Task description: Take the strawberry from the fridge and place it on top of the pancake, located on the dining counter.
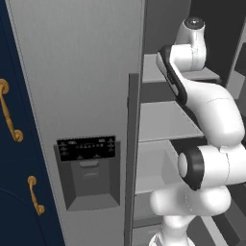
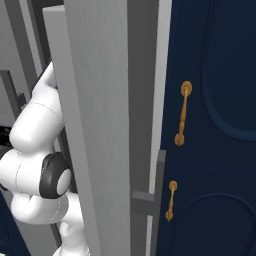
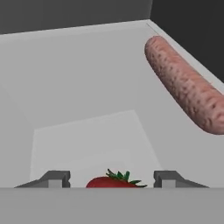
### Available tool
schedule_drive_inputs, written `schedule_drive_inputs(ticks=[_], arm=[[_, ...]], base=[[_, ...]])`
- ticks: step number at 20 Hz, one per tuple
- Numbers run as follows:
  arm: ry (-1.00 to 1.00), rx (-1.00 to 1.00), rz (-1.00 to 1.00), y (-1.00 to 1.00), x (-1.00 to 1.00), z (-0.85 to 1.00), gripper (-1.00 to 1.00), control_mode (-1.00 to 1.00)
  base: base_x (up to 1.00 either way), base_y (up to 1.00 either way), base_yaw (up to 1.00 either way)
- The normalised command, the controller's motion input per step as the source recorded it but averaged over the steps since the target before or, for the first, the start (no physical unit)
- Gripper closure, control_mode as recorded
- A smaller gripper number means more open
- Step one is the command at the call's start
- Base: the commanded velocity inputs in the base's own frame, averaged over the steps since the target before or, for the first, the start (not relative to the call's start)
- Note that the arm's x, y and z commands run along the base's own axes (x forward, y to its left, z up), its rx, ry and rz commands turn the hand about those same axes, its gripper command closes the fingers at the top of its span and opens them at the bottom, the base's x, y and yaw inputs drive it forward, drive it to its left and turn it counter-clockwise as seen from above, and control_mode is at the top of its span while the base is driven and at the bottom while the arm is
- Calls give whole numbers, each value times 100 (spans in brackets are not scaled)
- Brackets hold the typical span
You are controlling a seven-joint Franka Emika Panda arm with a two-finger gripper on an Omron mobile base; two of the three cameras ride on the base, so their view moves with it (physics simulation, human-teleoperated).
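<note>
- I count one strawberry (image 3: 114, 180) on the fridge shelf (image 3: 87, 100), sitting between my two finger tips (image 3: 53, 178).
- One sausage-like item (image 3: 186, 85) lies on that same shelf, well apart from the strawberry, toward the far corner.
- One fridge (image 1: 81, 96), with one dispenser recess (image 1: 89, 170) on its closed door.
- From the left base view I make out three shelves (image 1: 163, 122) inside the fridge, beside the dispenser door.
- Two gold handles (image 1: 9, 113) on the navy cabinet (image 1: 14, 192) left of the fridge.
- Two gold handles (image 2: 182, 112) on the navy cabinet (image 2: 220, 150) right of the fridge, in the right base view.
</note>
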Motion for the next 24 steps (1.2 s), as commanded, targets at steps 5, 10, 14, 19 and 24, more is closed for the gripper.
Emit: schedule_drive_inputs(ticks=[5, 10, 14, 19, 24], arm=[[0, 4, 0, -10, -3, -15, 100, -100], [-21, 0, 0, 1, -25, -6, 100, -100], [-30, -2, 0, 9, -47, 0, 100, -100], [-4, 0, 0, 32, -72, 0, 100, -100], [0, 0, 0, 27, -84, 0, 100, -100]], base=[[0, 0, 0], [0, 0, 0], [0, 0, 0], [0, 0, 0], [0, 0, 0]])
